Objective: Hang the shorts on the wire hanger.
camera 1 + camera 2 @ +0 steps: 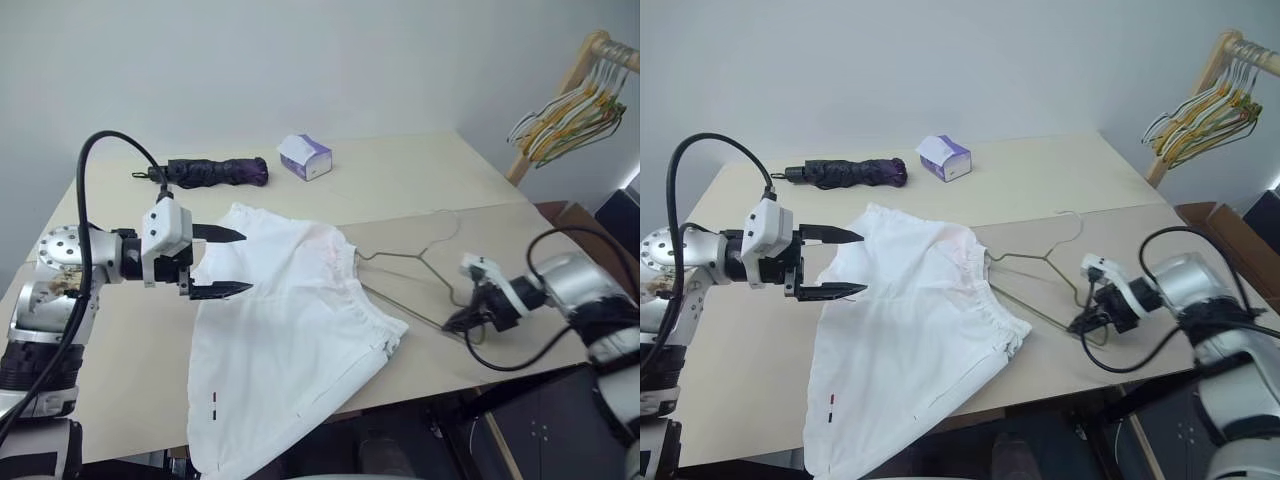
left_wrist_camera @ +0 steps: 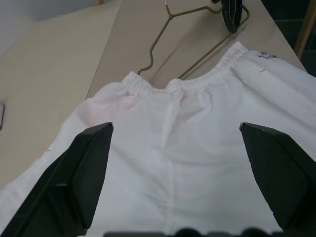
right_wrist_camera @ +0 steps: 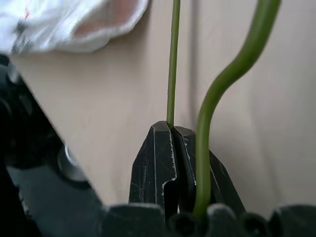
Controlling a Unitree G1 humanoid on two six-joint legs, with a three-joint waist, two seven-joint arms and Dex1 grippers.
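Pointing away from shorts: hanger hook

White shorts with faint pink at the waistband and 2 tiny red and black marks. Grey-olive hanger. Beige counter. Dark purple umbrella. White-and-purple box.

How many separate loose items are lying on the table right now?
3. The shorts are at the near edge, overhanging it. The wire hanger is held in the right gripper, with its far end inside the waistband. The folded dark umbrella and the tissue box are at the far side. Smaller things could be hidden under the fabric.
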